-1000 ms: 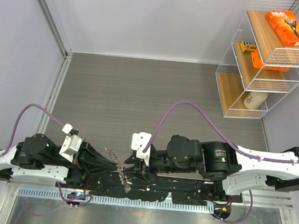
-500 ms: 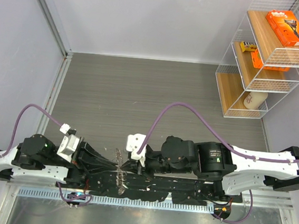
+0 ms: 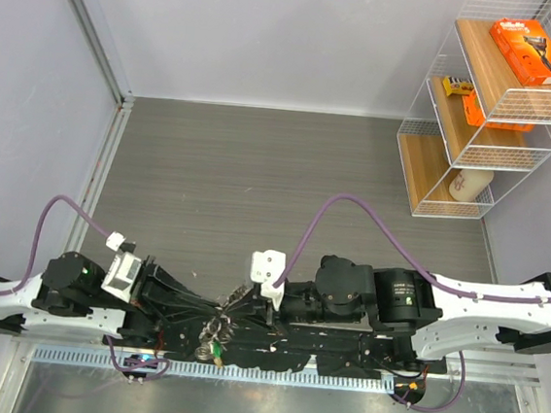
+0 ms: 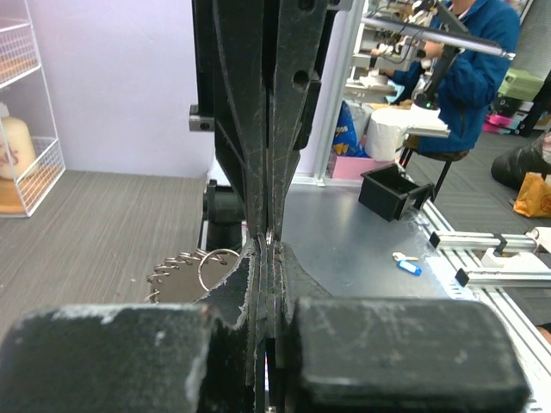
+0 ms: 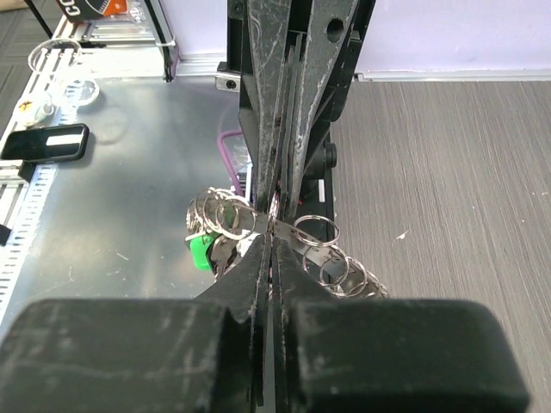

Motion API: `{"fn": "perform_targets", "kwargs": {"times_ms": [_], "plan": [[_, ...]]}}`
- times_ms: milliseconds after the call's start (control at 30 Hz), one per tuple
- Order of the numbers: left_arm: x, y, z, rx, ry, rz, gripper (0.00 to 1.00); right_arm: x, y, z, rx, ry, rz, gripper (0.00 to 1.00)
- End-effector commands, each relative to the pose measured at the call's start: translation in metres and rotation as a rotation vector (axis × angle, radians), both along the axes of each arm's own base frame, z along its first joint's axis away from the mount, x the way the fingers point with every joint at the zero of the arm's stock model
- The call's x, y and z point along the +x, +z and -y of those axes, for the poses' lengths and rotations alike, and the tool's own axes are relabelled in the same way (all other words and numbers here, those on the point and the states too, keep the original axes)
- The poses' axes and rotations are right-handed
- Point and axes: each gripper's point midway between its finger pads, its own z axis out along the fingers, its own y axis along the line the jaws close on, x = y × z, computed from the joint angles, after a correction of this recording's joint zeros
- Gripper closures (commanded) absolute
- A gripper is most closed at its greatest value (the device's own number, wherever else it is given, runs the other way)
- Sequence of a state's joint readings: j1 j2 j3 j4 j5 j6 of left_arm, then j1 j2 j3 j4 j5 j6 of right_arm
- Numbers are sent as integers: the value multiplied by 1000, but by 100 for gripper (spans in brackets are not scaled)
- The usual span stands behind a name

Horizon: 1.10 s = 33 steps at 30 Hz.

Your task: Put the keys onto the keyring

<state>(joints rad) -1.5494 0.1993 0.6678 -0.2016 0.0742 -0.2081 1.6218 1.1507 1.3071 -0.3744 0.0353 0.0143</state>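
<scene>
The keyring is a thin silver band strung with several small silver loops and a bright green tag. My right gripper is shut on it at the middle, with loops fanning out on both sides. My left gripper comes in from the opposite side, tip to tip with the right, and is shut on the same spot; loops of the keyring show to its left. From above, both grippers meet over the arm bases, and the keyring hangs below them. Loose keys are hard to make out.
A small key with a blue tag lies on the metal plate near a black bin. A phone lies on the plate's far side. A white wire shelf with orange boxes stands back right.
My right gripper has shut on the keyring. The bundle has swung down toward the near edge, and its green tag now shows below the fingertips. The left gripper stayed shut.
</scene>
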Motion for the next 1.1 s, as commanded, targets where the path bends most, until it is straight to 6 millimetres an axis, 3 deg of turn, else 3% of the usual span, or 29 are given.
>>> {"fn": "perform_targets", "kwargs": {"times_ms": [0, 600, 800, 1067], "plan": [[-3, 63, -22, -262, -10, 36, 100, -6, 18, 1, 93, 21, -26, 95], [0, 71, -21, -289, 10, 50, 100, -10, 23, 4, 154, 43, -33, 94], [0, 72, -21, -289, 12, 52, 100, -4, 24, 7, 131, 8, -30, 72], [1, 70, -21, -294, 17, 52, 100, 3, 46, 14, 177, -19, -1, 69]]}}
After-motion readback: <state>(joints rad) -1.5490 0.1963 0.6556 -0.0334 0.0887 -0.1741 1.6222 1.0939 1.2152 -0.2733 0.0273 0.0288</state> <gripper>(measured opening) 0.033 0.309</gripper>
